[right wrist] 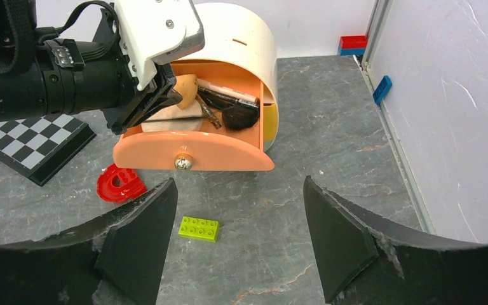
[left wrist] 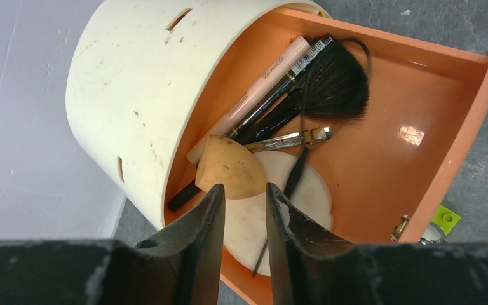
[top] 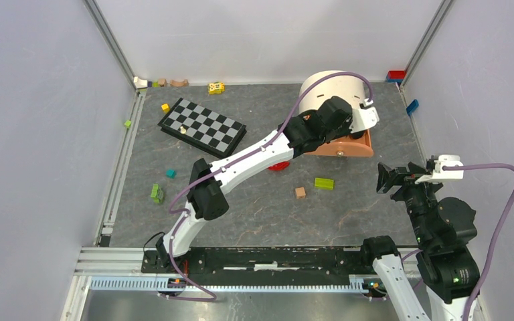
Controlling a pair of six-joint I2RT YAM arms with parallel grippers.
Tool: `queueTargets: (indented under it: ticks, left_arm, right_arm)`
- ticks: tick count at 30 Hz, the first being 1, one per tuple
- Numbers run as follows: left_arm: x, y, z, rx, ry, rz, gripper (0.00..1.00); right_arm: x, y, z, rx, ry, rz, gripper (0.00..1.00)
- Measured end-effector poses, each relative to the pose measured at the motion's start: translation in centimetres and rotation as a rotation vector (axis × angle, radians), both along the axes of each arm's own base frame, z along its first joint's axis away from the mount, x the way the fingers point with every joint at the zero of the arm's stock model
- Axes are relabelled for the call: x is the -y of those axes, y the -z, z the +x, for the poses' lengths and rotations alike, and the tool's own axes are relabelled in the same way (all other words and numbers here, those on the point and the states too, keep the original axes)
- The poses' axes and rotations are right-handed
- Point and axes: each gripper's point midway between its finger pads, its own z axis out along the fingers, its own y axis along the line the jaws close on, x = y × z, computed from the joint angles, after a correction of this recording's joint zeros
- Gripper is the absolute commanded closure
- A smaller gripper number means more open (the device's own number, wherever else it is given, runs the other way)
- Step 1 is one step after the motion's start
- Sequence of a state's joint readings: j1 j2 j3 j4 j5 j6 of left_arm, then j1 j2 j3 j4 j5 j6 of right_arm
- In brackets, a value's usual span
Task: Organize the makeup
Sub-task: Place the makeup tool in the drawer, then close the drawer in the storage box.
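A peach drawer (left wrist: 432,127) stands pulled out of a cream round-topped case (left wrist: 127,82). In it lie an orange teardrop sponge (left wrist: 232,168), a pink stick (left wrist: 264,82), a black fan brush (left wrist: 333,79), a black-gold tube (left wrist: 273,101) and a white oval (left wrist: 305,197). My left gripper (left wrist: 244,187) hovers over the drawer, open a little, its tips just short of the sponge with nothing between them. My right gripper (right wrist: 238,190) hangs wide open and empty above the table in front of the drawer (right wrist: 194,152).
A red curved plastic piece (right wrist: 121,185) and a lime brick (right wrist: 198,229) lie before the drawer. A checkerboard (top: 202,126) sits at the back left. Small blocks (top: 300,192) dot the table. Blue and red bricks (right wrist: 381,89) lie by the right wall.
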State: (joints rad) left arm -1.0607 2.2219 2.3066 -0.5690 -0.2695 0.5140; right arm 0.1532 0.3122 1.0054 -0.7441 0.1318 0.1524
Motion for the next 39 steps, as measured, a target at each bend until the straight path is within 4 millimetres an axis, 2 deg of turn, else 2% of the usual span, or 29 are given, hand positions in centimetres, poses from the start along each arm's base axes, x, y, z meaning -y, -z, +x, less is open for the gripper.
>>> queueTargets:
  ticks: [9,15,19,23,27,30,32,34,39]
  left_arm:
    - [0.0,0.0,0.0,-0.001,-0.001,0.000,0.54]
    - [-0.2,-0.7,-0.3,-0.003,-0.003,-0.015,0.51]
    - [-0.9,-3.2,-1.1,-0.011,-0.018,-0.073,0.50]
    - [-2.6,-7.4,-2.3,-0.020,-0.056,-0.172,0.43]
    - [-6.1,-11.5,-3.8,-0.037,-0.140,-0.284,0.42]
    - [-9.0,-12.8,-4.8,-0.074,-0.211,-0.345,0.43]
    - [-10.8,-12.1,-5.3,-0.115,-0.260,-0.359,0.42]
    - [-12.5,-10.5,-5.6,-0.160,-0.312,-0.352,0.40]
    - [-17.5,-3.9,-5.8,-0.292,-0.483,-0.295,0.35]
  right_arm:
    - [0.0,0.2,0.1,-0.005,0.000,0.000,0.21]
    - [-0.1,1.1,0.4,-0.028,0.001,0.011,0.20]
    - [-0.2,1.7,0.7,-0.046,0.002,0.023,0.20]
    - [-0.5,2.6,1.1,-0.075,-0.004,0.036,0.20]
    - [-1.2,3.6,1.8,-0.118,-0.027,0.052,0.20]
    - [-1.6,4.4,2.2,-0.149,-0.043,0.061,0.19]
    - [-1.9,4.8,2.3,-0.164,-0.054,0.067,0.19]
    - [-2.1,5.4,2.5,-0.180,-0.064,0.071,0.19]
    - [-2.7,7.1,3.0,-0.237,-0.086,0.074,0.19]
